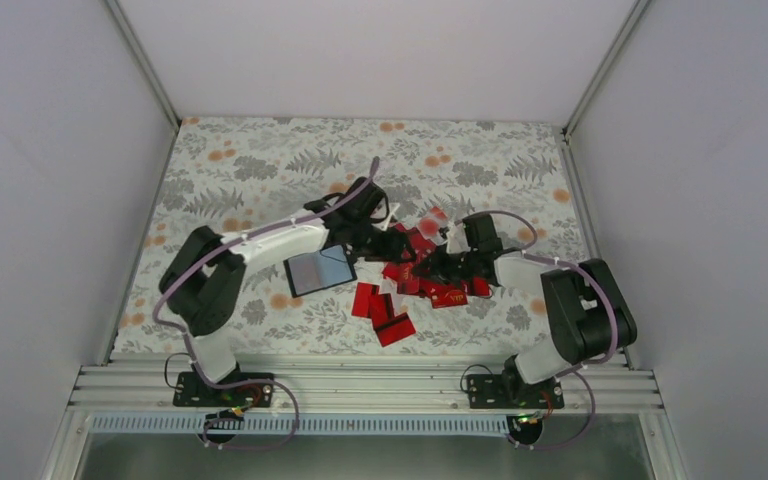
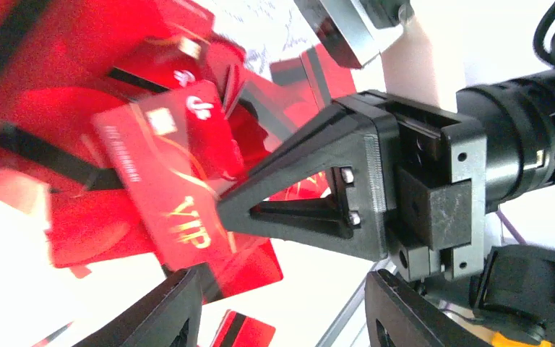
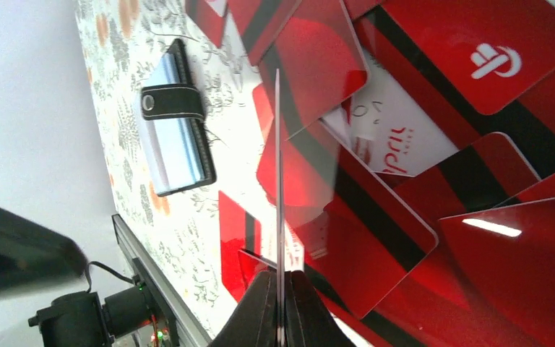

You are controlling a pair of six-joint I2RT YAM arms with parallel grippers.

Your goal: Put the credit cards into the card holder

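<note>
One by one, feed the credit cards (image 1: 400,295), heaped on the bench (image 1: 240,170) just beside the open card holder (image 1: 318,270). Note right end effector (image 3: 280,278) clamping one credit card (image 3: 277,159) edge-on, left end effector (image 2: 282,303) spread wide. Treat as light, stiff, slick; pinch a short edge squarely.

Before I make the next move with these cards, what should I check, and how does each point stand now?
1. Right hand gripping a card: ok, pinched edge-on.
2. One card only in that grip: ok, a single thin edge shows.
3. Left hand open and free: ok, spread wide, gripping nothing.
4. Wallet open: ok, lying flat beside the pile of cards, grey-blue inside up.
5. Free pocket in the wallet: cannot tell.
6. Room between the two hands: not ok, they crowd each other over the pile.
</note>
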